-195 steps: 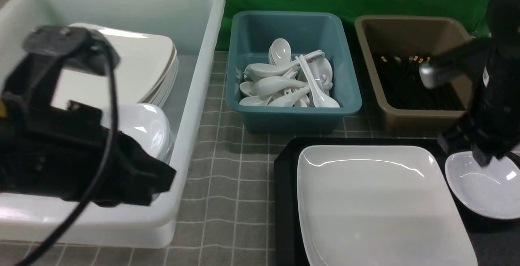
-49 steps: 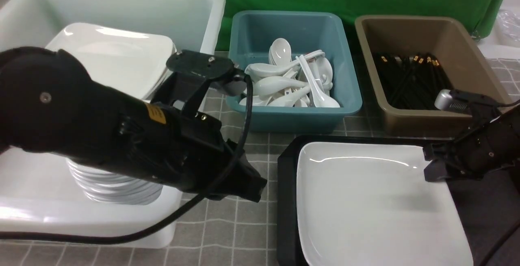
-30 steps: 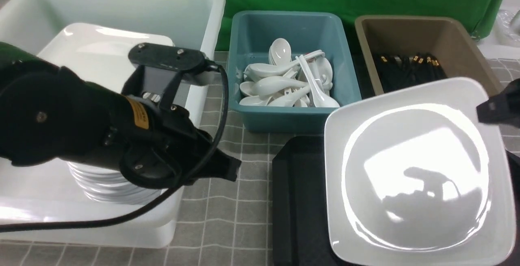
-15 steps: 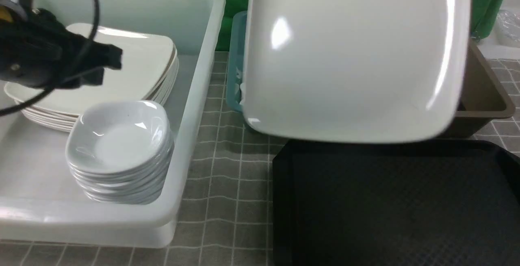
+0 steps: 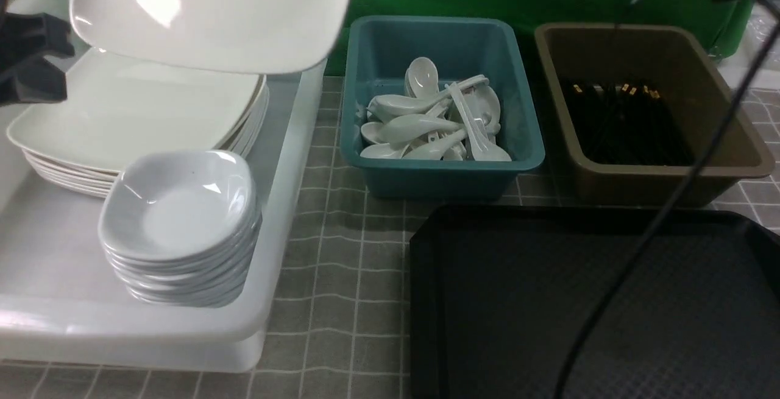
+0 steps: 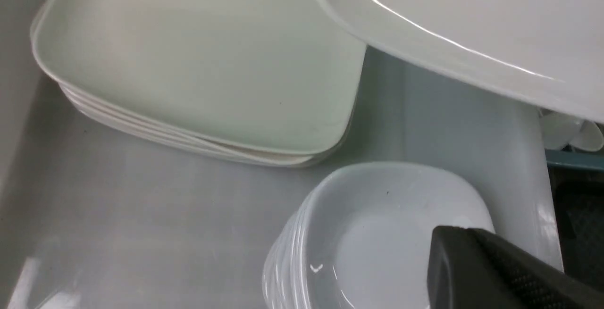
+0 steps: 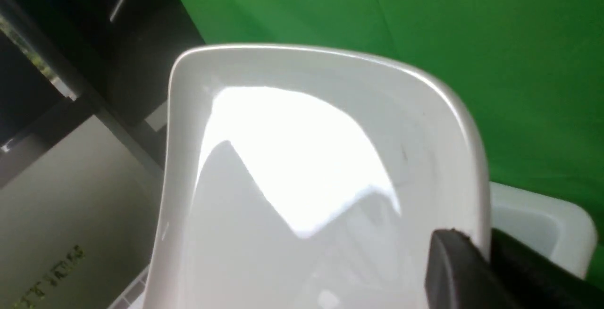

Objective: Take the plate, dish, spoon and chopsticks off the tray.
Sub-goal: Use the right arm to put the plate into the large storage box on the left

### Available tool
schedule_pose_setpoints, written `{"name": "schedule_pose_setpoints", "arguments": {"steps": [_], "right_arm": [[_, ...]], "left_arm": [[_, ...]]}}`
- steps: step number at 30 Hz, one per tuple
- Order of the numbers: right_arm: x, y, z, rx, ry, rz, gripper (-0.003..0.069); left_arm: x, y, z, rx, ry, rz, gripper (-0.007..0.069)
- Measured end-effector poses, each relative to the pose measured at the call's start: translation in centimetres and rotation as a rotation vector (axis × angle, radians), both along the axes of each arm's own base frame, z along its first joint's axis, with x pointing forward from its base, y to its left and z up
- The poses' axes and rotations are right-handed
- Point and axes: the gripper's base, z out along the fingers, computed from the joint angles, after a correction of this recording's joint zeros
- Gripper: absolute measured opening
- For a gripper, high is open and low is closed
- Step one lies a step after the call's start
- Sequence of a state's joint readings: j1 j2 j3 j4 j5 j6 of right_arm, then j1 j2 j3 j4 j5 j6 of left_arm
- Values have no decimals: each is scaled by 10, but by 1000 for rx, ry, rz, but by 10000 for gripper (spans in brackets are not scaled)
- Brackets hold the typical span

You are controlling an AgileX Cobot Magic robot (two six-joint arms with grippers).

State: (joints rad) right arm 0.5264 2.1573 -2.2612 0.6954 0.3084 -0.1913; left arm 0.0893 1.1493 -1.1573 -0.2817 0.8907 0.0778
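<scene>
I'm on the plate step: my right gripper is clamped on the rim of the large glossy white square plate, which is tilted in the air ahead of it, over the stack of white square plates. Next I'd level, lower, release; my left gripper is closed, empty

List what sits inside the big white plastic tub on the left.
A stack of large white square plates and, nearer, a stack of small white dishes. The glossy white square plate held above hides the far end of the white plastic tub.
</scene>
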Motion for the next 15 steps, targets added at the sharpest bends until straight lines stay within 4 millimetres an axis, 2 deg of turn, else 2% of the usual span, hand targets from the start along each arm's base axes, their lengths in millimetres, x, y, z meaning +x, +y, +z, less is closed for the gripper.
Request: {"name": "schedule_pose_setpoints", "arguments": {"steps": [4, 8, 12, 15], "right_arm": [[17, 31, -36, 36, 25, 1, 52], [14, 62, -58, 47, 2, 10, 52], [6, 86, -66, 88, -48, -6, 52], [5, 93, -70, 108, -65, -23, 52]], "left_arm": [[-8, -1, 5, 0, -12, -3, 4], [-20, -2, 15, 4, -52, -4, 4], [-32, -2, 23, 21, -94, -2, 4], [-37, -2, 27, 37, -112, 2, 4]]}}
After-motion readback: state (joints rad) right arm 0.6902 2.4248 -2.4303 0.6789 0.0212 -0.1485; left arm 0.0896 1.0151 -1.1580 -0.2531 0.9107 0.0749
